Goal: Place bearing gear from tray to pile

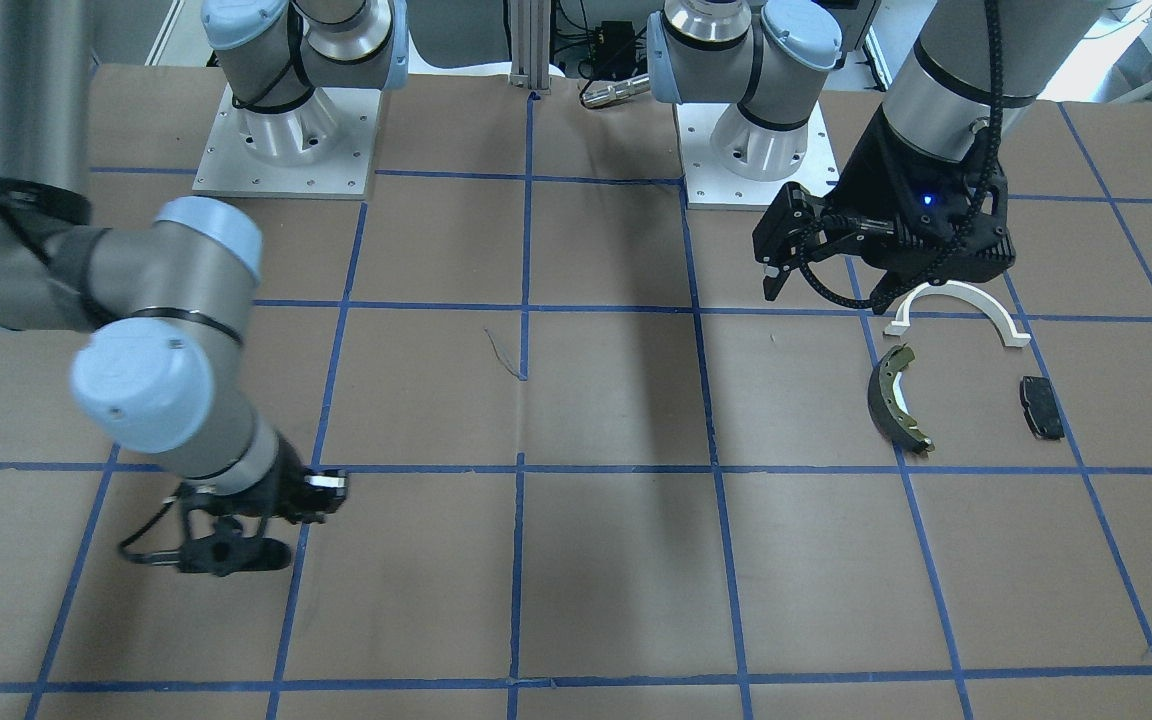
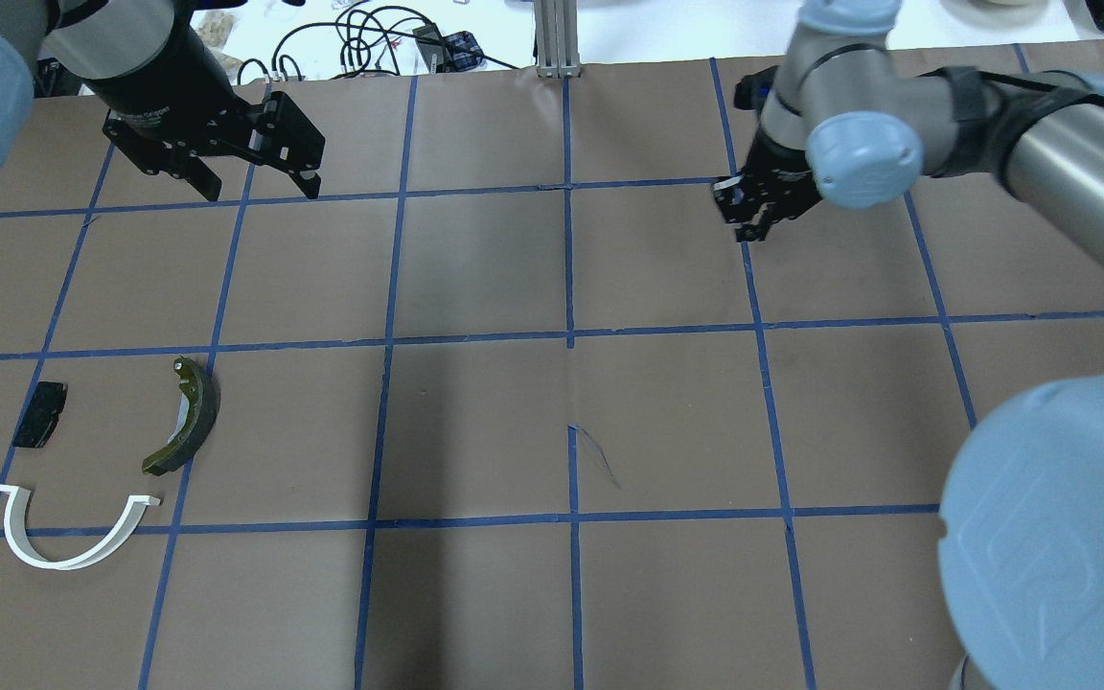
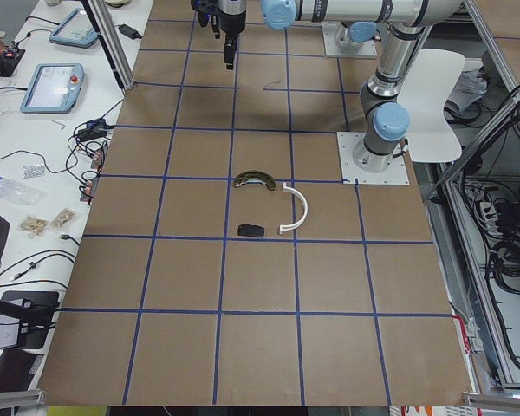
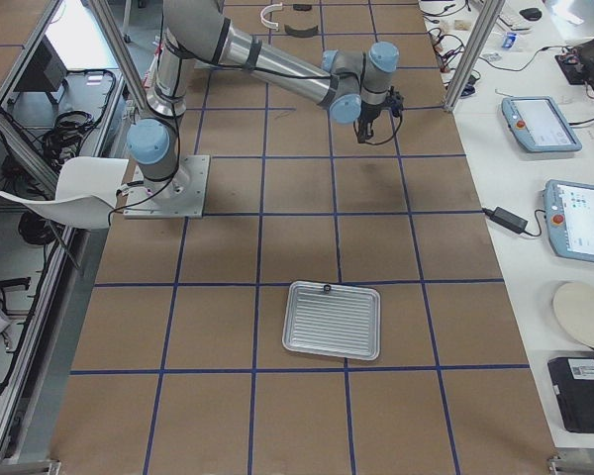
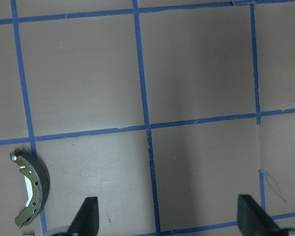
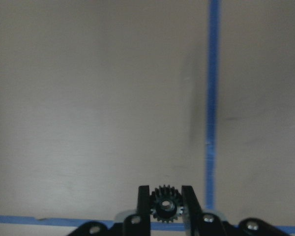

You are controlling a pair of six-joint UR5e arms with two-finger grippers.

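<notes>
One bearing gear sits clamped in the right claw, above the desk beside a blue tape line. Several grid squares separate it from the pile. The left claw hangs spread wide high above the desk.

Brown table covering crossed by a blue tape grid. White half-ring arc, dark brake shoe with olive rim, black pad, black bearing gear, silver ribbed tray.
</notes>
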